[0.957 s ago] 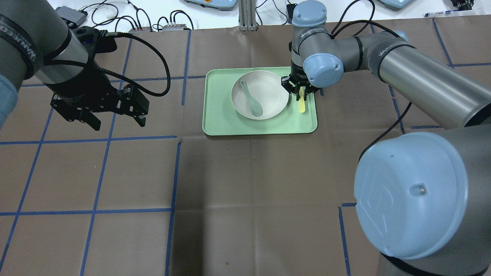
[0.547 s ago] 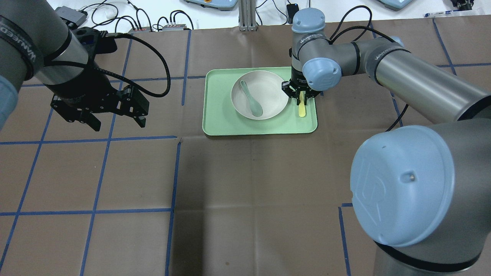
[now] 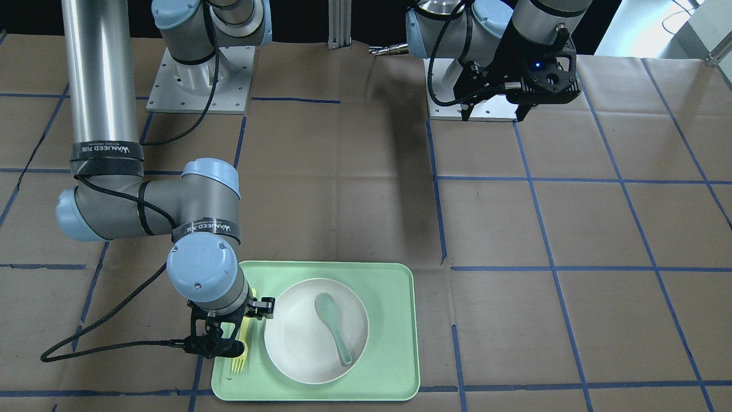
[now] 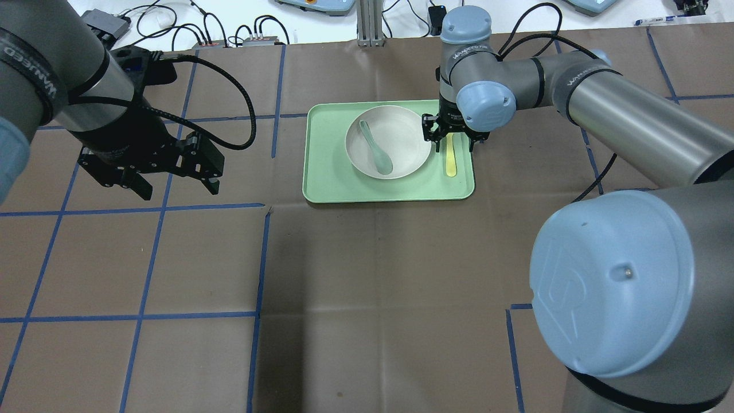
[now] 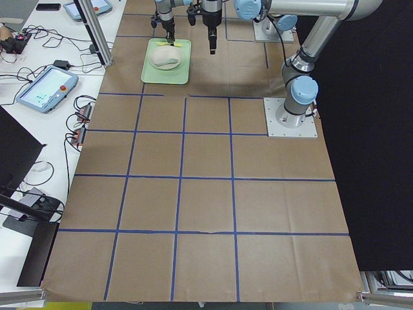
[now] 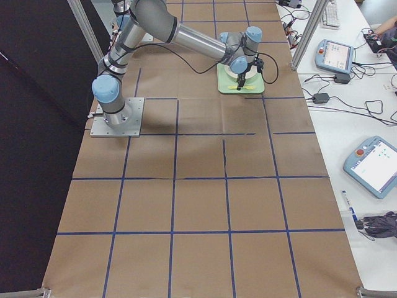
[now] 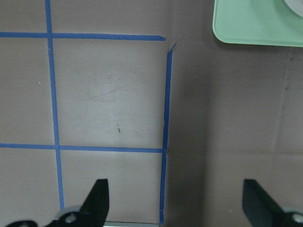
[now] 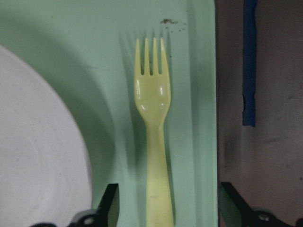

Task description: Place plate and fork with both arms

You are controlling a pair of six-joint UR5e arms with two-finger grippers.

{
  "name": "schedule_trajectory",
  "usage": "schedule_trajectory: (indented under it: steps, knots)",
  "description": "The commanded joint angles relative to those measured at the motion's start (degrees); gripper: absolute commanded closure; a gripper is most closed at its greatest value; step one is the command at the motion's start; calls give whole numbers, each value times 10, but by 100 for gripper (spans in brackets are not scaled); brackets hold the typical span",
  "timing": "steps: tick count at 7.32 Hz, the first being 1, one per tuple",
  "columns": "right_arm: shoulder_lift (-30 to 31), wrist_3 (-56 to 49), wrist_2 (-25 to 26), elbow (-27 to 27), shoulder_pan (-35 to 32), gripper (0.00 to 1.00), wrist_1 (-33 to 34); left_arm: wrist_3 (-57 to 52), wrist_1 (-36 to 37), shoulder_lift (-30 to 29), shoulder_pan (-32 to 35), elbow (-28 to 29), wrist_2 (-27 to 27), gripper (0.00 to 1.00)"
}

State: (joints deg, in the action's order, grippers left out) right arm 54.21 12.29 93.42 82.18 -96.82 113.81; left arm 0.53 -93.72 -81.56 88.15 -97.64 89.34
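The off-white plate [image 4: 408, 131] lies on the green tray [image 4: 322, 172], the yellow fork [image 4: 451, 162] flat just beside it.

The surface [image 4: 367, 275] is covered in matt brown paper, faintly creased, with strips of blue tape [image 4: 143, 316] stuck flat on it. The tray [image 4: 390, 189] looks like smooth pale green plastic with a dull satin finish, and a few dark specks mark it beyond the fork's tines. The plate [image 4: 408, 136] is off-white and matt, faintly grainy in the right wrist view. The fork [image 8: 152, 94] is smooth pale yellow plastic with small glossy highlights at its neck. The spoon [image 3: 329, 312] is grey-green, smooth and dull. The arms [image 4: 631, 129] have brushed silver metal tubes and light blue caps [image 4: 613, 287] with a soft sheen. The fingers [image 8: 110, 201] are matt black.
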Motion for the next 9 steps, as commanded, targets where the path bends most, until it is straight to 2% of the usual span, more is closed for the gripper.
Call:
schedule_trajectory:
  steps: [1,2,5,6,9]
  knots:
    - [84,-31,1,3,1,0,-86,1,0,1,0,-1,0,0]
    - [123,-43,2,15,7,0,-122,1,0,0,0,-1,0,0]
    - [259,-106,-5,109,58,0,-123,2,0,1,0,-2,-1,0]
    - [305,-107,-6,129,58,0,-154,2,0,1,0,-2,0,0]
    - [384,-106,-6,126,72,0,-241,2,0,2,0,-2,0,0]
